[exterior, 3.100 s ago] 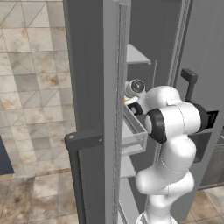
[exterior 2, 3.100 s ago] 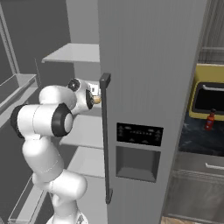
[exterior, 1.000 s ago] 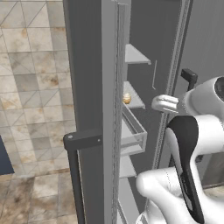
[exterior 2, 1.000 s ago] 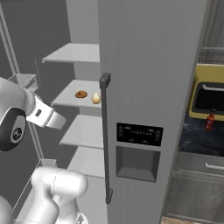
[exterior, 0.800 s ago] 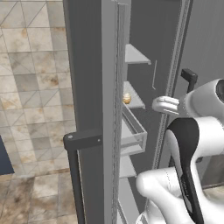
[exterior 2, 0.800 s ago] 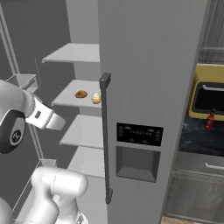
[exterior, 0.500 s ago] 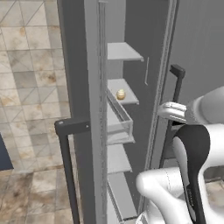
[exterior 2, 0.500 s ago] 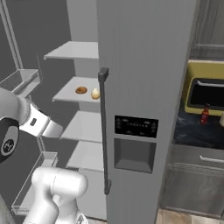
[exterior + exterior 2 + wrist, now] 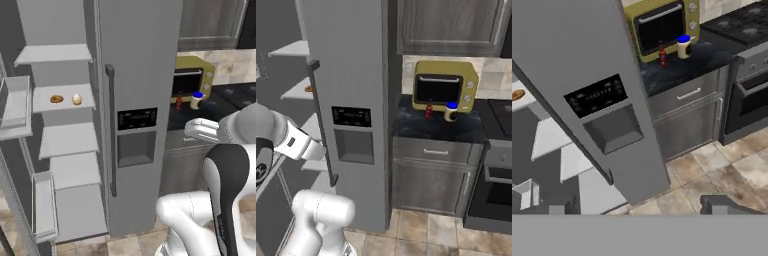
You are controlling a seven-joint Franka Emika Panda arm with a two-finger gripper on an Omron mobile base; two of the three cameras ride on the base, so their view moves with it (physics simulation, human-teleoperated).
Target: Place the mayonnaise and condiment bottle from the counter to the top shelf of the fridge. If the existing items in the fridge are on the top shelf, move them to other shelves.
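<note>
Step in hand: the top shelf (image 9: 52, 53) of the tall grey steel fridge (image 9: 140, 75) is lying bare, two golden-brown buns (image 9: 66, 99) one shelf lower; fetching is beginning.
Targets: blue-lidded pale mayonnaise jar (image 9: 450, 112) and slim dark red condiment bottle (image 9: 429, 111) are standing around the black stone tabletop's (image 9: 426, 129) middle, before the yellow microwave (image 9: 443, 86).
Next move: judged, reaching to either.
Hand: spread wide, grasping nothing, touching nothing.

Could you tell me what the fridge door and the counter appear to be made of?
The fridge door looks like brushed stainless steel: flat grey with a dull sheen. The counter looks like polished black stone, going by its faint pale marbling, though a laminate could look the same.
</note>
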